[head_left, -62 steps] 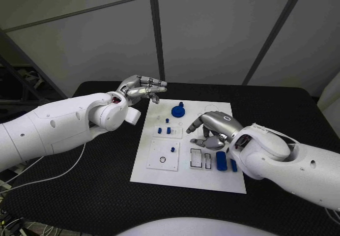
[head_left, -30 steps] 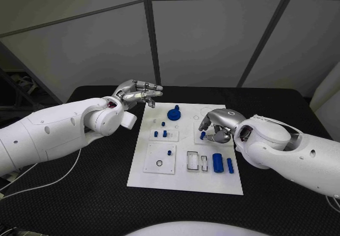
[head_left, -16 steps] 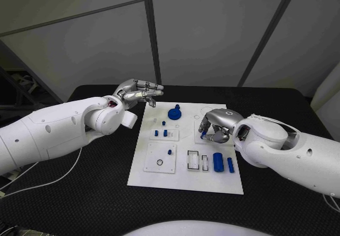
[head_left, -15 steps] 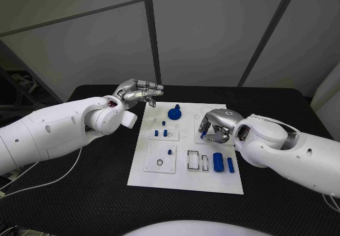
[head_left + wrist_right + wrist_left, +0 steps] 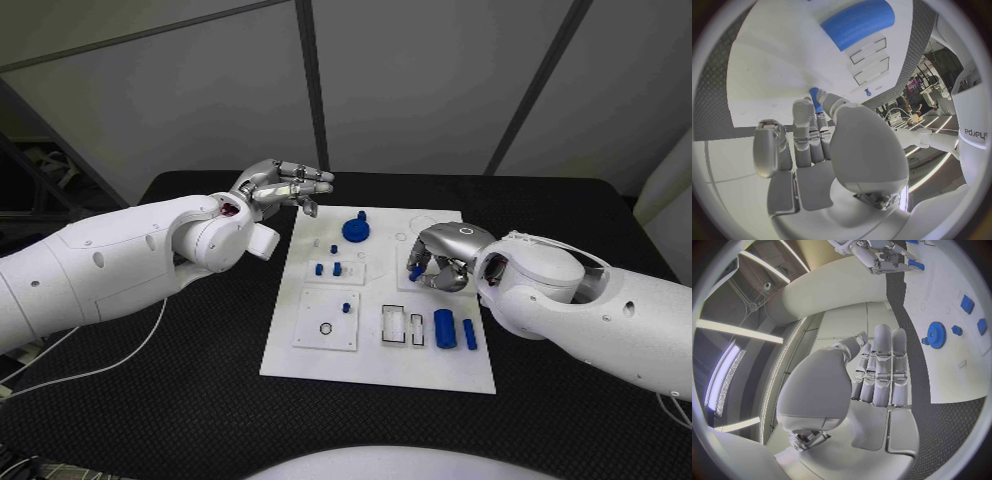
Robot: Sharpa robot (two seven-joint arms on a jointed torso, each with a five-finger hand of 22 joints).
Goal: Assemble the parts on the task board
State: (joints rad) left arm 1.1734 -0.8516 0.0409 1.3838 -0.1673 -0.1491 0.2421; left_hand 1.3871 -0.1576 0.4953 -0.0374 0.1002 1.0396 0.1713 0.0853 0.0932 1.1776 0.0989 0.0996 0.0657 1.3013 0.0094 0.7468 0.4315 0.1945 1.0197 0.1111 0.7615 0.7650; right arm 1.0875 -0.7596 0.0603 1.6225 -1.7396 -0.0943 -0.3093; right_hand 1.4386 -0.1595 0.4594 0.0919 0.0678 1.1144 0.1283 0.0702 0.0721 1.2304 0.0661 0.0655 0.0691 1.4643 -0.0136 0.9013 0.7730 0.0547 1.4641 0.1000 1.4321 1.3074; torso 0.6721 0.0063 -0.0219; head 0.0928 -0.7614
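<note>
Near edge of the task board (image 5: 378,368): bare white, then one thick and one thin blue cylinder (image 5: 446,329) lying side by side toward its right edge, next to the empty rectangular slots (image 5: 404,326); a small plate with a ring hole (image 5: 330,320) sits toward the left edge. Mid-board, right side: right hand (image 5: 437,262) is over the board with fingers closed on a small blue peg (image 5: 415,271), the peg's tip poking out past the fingertips (image 5: 814,98) in the wrist view. Likely step: seat that peg in its socket on the left mid-board. To do it well: keep the peg upright, line up over the hole before lowering, press straight down, release only once it stands. Socket itself is clear of the hand. Two small blue pegs (image 5: 327,268) already stand mid-board left. Far end: blue gear (image 5: 356,229). Left hand (image 5: 284,186) hovers off the far left corner, fingers curled together, holding nothing.
</note>
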